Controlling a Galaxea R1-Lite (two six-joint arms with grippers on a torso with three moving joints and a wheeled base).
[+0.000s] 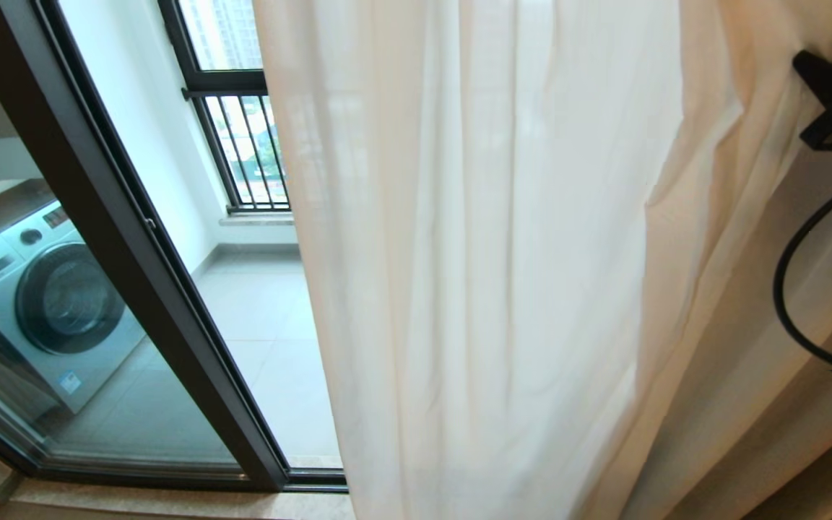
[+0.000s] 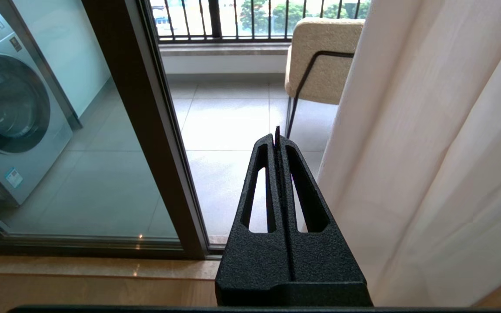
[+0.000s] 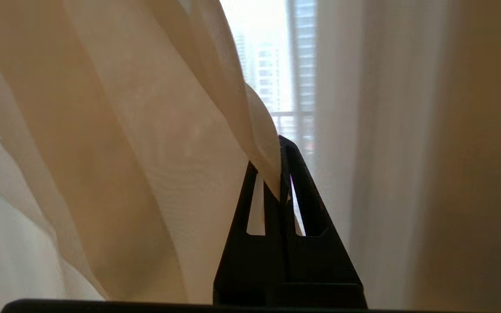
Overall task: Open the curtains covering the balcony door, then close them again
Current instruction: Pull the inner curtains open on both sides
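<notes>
The sheer white curtains (image 1: 474,253) hang in folds over the right part of the balcony door (image 1: 120,217), whose dark frame and glass stand uncovered on the left. My right gripper (image 1: 806,65) is high at the right edge of the head view. In the right wrist view the right gripper (image 3: 276,167) is shut on a fold of the curtains (image 3: 124,152), which stretches away from its tips. My left gripper (image 2: 276,139) is shut on nothing and points through the open doorway, with the curtains (image 2: 429,152) hanging beside it.
A washing machine (image 1: 48,303) stands behind the glass on the left. On the tiled balcony a beige chair (image 2: 320,56) sits before a black-barred railing (image 1: 243,144). A black cable (image 1: 791,289) loops down from the right arm. A heavier brown drape (image 3: 485,152) hangs at the right.
</notes>
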